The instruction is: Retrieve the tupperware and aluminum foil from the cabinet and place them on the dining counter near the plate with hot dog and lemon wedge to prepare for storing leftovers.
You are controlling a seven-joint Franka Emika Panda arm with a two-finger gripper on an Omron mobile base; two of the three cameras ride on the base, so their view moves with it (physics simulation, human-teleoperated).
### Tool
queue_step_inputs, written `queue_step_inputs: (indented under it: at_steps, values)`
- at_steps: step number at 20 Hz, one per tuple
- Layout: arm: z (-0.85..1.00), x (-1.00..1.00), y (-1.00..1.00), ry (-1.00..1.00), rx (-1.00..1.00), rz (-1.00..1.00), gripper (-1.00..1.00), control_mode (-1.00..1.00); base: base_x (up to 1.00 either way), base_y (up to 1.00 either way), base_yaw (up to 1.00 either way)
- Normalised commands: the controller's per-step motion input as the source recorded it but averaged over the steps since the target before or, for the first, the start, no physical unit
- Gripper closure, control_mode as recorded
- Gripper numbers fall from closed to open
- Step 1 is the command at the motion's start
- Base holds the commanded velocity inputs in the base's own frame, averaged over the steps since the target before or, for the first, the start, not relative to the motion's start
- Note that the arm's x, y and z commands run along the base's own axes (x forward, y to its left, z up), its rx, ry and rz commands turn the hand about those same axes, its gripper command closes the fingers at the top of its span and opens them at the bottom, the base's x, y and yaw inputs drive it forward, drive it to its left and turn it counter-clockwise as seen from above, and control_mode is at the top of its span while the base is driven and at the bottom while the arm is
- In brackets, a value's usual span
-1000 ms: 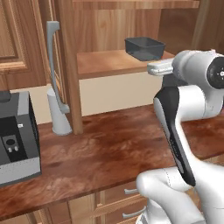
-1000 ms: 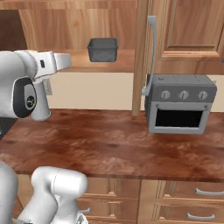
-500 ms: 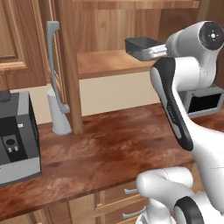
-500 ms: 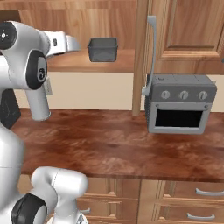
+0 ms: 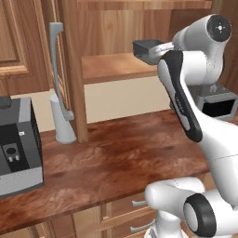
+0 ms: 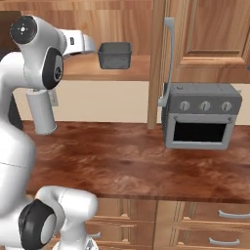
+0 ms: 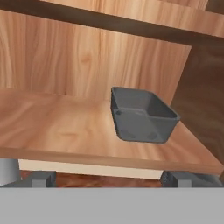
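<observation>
The tupperware [image 7: 142, 113], a small dark grey tub, sits upright and empty on the plank shelf [image 7: 65, 131] of the open cabinet [image 5: 116, 28]. It also appears as the tupperware [image 5: 145, 49] and the tupperware [image 6: 114, 54] in the base views. My gripper [image 7: 109, 178] is open, level with the shelf's front edge and just short of the tub, holding nothing. From the right base view, the gripper [image 6: 93, 45] is close to the tub's left side. The aluminum foil, dining counter, plate, hot dog and lemon wedge are out of view.
The cabinet door stands open, its grey bar handle [image 5: 57, 60] to the left of the shelf. On the brown countertop [image 6: 122, 161] below stand a grey toaster oven [image 6: 201, 115] at the right and a dark coffee machine [image 5: 14, 146] at the left.
The arm has risen and swung the hand up to shelf height, bringing the open gripper closer to the tupperware. The tub has not moved.
</observation>
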Motion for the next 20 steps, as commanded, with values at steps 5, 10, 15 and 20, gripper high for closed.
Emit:
queue_step_inputs:
  at_steps: [5, 10, 15, 20]
  values:
    - [-0.25, 0.35, -0.06, 0.00, 0.01, 0.02, -1.00, -1.00, 0.00, 0.00, 0.00]
    - [-0.03, 0.48, -0.09, 0.00, 0.03, 0.03, -1.00, -1.00, 0.00, 0.00, 0.00]
    - [0.06, 0.53, -0.02, 0.00, 0.03, 0.01, -1.00, -1.00, 0.00, 0.00, 0.00]
    - [0.00, 0.52, 0.00, 0.03, 0.00, 0.00, -1.00, -1.00, 0.00, 0.00, 0.00]
